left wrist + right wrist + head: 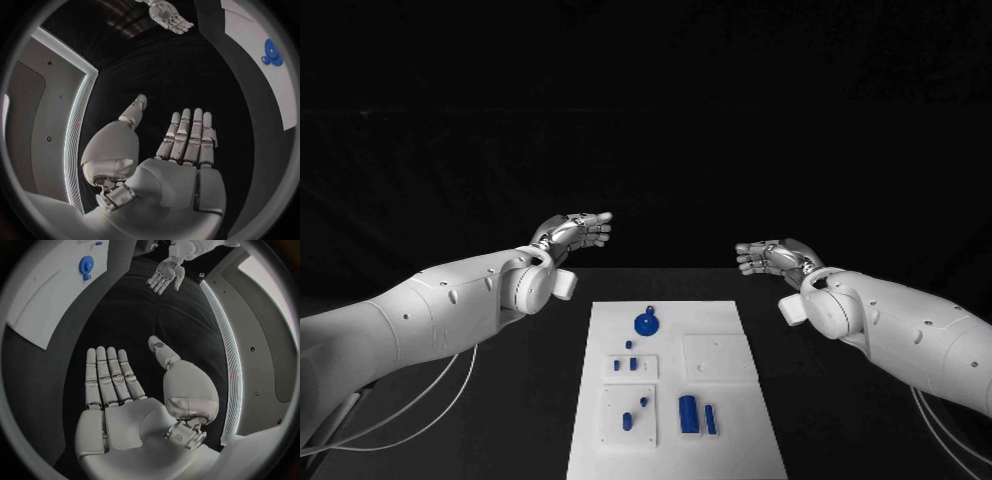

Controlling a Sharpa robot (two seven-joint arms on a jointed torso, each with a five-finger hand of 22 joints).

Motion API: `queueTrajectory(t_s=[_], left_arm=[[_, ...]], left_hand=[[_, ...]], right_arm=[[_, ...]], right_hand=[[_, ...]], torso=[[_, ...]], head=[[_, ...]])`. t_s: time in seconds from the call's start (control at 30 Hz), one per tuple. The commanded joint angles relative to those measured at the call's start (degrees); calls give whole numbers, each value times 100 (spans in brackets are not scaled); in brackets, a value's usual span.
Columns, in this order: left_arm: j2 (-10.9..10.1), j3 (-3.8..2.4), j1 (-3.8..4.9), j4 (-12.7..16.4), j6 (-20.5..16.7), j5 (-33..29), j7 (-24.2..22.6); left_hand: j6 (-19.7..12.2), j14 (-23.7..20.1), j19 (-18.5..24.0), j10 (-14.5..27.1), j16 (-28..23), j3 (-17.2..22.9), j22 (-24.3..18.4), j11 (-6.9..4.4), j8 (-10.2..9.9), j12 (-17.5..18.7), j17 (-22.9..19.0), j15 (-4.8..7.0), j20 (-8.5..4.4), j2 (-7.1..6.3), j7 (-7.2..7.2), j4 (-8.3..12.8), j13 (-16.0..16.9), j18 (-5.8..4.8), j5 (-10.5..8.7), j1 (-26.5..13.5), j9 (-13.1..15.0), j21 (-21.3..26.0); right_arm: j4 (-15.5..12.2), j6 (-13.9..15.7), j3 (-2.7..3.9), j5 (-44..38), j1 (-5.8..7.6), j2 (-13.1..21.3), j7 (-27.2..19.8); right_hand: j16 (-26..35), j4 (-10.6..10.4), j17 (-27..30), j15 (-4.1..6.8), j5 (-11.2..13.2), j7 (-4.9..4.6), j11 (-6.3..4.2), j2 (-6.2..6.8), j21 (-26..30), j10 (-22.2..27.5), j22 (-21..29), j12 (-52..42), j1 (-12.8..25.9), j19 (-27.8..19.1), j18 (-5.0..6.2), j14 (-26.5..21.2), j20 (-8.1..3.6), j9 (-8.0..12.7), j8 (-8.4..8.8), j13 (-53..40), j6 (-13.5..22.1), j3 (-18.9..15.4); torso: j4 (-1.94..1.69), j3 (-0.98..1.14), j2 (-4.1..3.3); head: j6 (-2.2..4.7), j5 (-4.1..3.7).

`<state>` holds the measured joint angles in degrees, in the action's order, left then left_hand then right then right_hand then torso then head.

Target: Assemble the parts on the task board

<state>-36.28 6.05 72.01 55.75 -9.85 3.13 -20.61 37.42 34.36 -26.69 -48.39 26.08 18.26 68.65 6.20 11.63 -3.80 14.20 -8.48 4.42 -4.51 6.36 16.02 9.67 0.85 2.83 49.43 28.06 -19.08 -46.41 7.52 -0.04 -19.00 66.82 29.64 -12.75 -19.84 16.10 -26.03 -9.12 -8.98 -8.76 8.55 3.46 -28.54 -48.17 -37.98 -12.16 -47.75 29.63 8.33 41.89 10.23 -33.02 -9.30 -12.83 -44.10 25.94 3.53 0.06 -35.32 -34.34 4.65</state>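
Presently, stock of this moment, mine to answer for.

Hands: two. My left hand (574, 233) hangs over the counter (545, 400) beyond the board's far edge, at about 11 o'clock from it; fingers (187, 135) straight, side by side, thumb apart, holding nothing. My right hand (773, 258) hangs at about 1 o'clock from the board; fingers (109, 375) likewise extended, thumb apart, empty.

Task board (733, 400): one, white, lying in the middle of the counter, near me, well apart from both hands.

Parts, blue, counted in the head view:
- round part with a small lug (646, 323): one, at the board's 12 o'clock end.
- tall upright pieces (697, 414): two, side by side, toward 5 o'clock.
- small pieces on the upper left plate (632, 364): about three; too small to be sure.
- small pieces on the lower left plate (629, 418): two or three; cannot tell exactly.
- raised square plate (720, 357) at 3 o'clock: one, bare.

Risks, as I judge them: the parts are small and close-set, so a broad reach could knock a neighbour off its plate. Both hands start far off; a fast descent could shove the board. The round part may roll if nudged.
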Motion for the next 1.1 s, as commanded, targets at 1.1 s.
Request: queueTrajectory(t_s=[1.1], left_arm=[[-841,-605,-1185,3421,-3427,-313,-918]], left_hand=[[-3742,-3436,2669,4839,-2608,-1826,-6865,-620,-1163,380,-1420,848,-442,451,-636,-1602,-967,-85,-283,-4943,-2806,1908]], right_arm=[[-4232,3557,4,1846,-647,1463,-1656]], right_hand=[[1984,-1610,2603,912,898,876,-855,-346,2854,4817,3798,1216,4775,-2963,-833,-4189,-1023,3302,930,1283,4410,-2594]], torso=[[-353,-6,414]], head=[[-3,-465]])
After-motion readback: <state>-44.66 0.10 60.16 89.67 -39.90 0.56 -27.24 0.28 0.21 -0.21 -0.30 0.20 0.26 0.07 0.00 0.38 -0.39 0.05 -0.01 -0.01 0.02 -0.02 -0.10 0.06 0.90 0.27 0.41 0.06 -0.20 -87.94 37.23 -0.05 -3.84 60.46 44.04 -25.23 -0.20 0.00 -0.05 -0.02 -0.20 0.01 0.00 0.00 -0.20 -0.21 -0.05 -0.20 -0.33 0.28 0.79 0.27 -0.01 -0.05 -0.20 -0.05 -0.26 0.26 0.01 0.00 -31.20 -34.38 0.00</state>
